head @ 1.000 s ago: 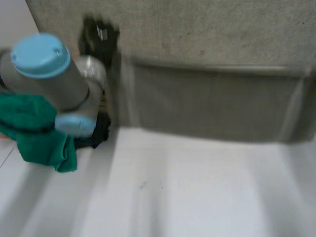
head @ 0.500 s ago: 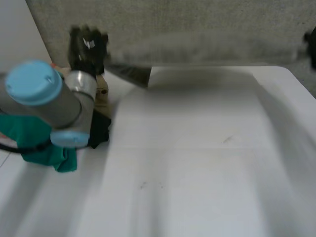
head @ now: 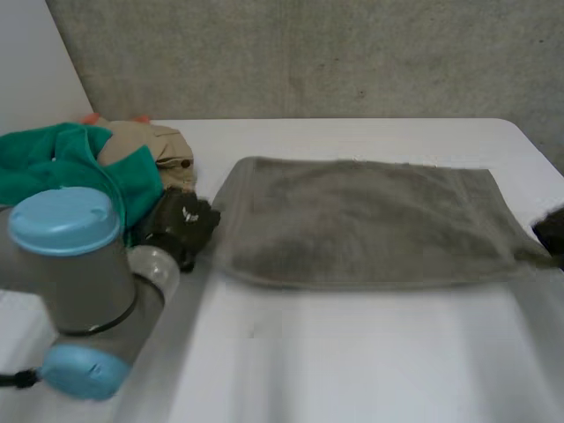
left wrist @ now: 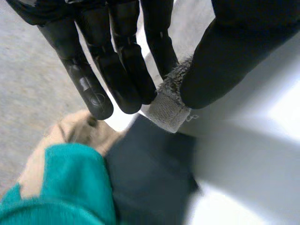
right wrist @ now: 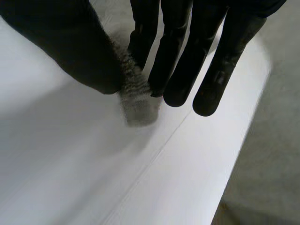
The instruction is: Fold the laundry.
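- Left arm (head: 66, 264) is sitting nearest, low over the white table (head: 352, 370).
- Left hand (head: 181, 225) is gripping the grey towel (head: 361, 220) at its near-left corner, pinching it between thumb and straight fingers.
- Right hand (head: 551, 231) is pinching the grey towel's near-right corner the same way, by the table's right edge.
- Grey towel is held spread out over the table's middle, between both hands.
- Green cloth (head: 53, 163) and tan cloth (head: 154, 145) are lying heaped beyond the left hand, at the far-left corner.

White table (head: 352, 370), grey towel (head: 361, 220) held stretched, green-and-tan clothes heap (head: 79, 159)
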Robot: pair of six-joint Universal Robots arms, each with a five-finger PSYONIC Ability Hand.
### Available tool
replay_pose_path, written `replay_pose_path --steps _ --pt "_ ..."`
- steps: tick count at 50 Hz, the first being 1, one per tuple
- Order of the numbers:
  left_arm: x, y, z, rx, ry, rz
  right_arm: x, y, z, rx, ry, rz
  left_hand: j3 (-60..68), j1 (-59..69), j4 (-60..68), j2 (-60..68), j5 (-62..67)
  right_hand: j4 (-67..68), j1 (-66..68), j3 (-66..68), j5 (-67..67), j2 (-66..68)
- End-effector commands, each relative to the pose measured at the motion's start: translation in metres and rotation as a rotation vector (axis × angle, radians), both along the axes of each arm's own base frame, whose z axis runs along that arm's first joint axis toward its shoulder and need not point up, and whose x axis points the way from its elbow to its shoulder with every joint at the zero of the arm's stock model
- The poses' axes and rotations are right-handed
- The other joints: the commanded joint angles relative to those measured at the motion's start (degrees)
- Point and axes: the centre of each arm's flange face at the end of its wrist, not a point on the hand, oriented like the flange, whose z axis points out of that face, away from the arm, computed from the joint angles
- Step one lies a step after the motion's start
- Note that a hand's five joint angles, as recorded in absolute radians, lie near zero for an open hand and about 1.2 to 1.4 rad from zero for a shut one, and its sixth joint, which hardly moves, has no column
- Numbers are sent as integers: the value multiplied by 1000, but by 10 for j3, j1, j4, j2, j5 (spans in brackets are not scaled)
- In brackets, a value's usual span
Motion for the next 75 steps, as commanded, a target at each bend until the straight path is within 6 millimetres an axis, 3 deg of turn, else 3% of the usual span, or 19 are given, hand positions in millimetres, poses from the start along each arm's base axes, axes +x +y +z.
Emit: replay_pose_path --steps 1,4,10,16,21,31,35,39,40,41,42,44,47,52,55,57,65,71,75 --pt "35 71 -7 281 -216 -13 -37 60 -7 303 136 46 117 149 111 115 144 117 254 122 131 129" --pt "29 63 -8 259 -205 -11 -43 54 -9 260 137 27 117 149 111 115 144 117 254 122 131 129" --pt "-5 20 -9 108 -116 -23 -44 23 -14 106 131 1 117 149 111 115 144 117 254 122 131 129" --pt "-40 -28 -14 -12 -12 -22 -20 -22 -31 -53 70 25 117 149 111 115 144 117 254 122 131 129" --pt "-62 -62 -19 -114 58 -14 -16 -48 -39 -142 92 17 117 149 111 115 144 117 254 122 131 129" --pt "-85 -112 -34 -261 41 54 0 -104 -51 -400 152 33 117 149 111 115 144 117 254 122 131 129" --pt "-89 -121 -40 -296 3 48 4 -118 -58 -448 157 33 117 149 111 115 144 117 254 122 131 129" --pt "-93 -126 -39 -329 24 48 10 -127 -64 -487 158 39 117 149 111 115 144 117 254 122 131 129" --pt "-93 -127 -39 -336 29 47 12 -127 -66 -488 159 38 117 149 111 115 144 -67 70 -62 -54 -56" --pt "-94 -127 -39 -347 36 41 13 -127 -68 -486 162 36 -140 -108 -145 -142 -112 -404 -267 -399 -390 -392" --pt "-96 -126 -39 -358 38 36 16 -126 -72 -478 164 32 -484 -452 -489 -486 -456 -583 -446 -578 -569 -571" --pt "-99 -125 -37 -383 62 27 20 -124 -72 -473 156 31 -460 -428 -466 -462 -433 -583 -446 -578 -569 -571" --pt "-101 -119 -33 -409 82 22 27 -116 -61 -480 108 25 -583 -551 -589 -585 -556 -583 -446 -578 -569 -571" --pt "-97 -98 -16 -410 106 8 13 -92 -11 -521 -69 -59 -583 -551 -589 -585 -556 -583 -446 -578 -569 -571" --pt "-93 -80 -9 -384 111 -10 11 -69 8 -474 -170 -48 -583 -551 -589 -585 -556 -583 -446 -578 -569 -571" --pt "-91 -71 -10 -364 112 -18 7 -59 9 -423 -205 -41 -583 -551 -589 -585 -556 -583 -446 -578 -569 -571" --pt "-75 -36 -10 -265 157 -31 -39 -22 -28 -120 -310 -143 -583 -551 -589 -585 -556 -525 -388 -520 -512 -514" --pt "-71 -31 -12 -244 166 -32 -43 -22 -41 -134 -305 -137 -583 -551 -589 -585 -556 -463 -326 -458 -449 -451" --pt "-70 -32 -13 -241 165 -25 -45 -29 -61 -130 -270 -124 -583 -551 -589 -585 -556 -404 -267 -399 -390 -392"
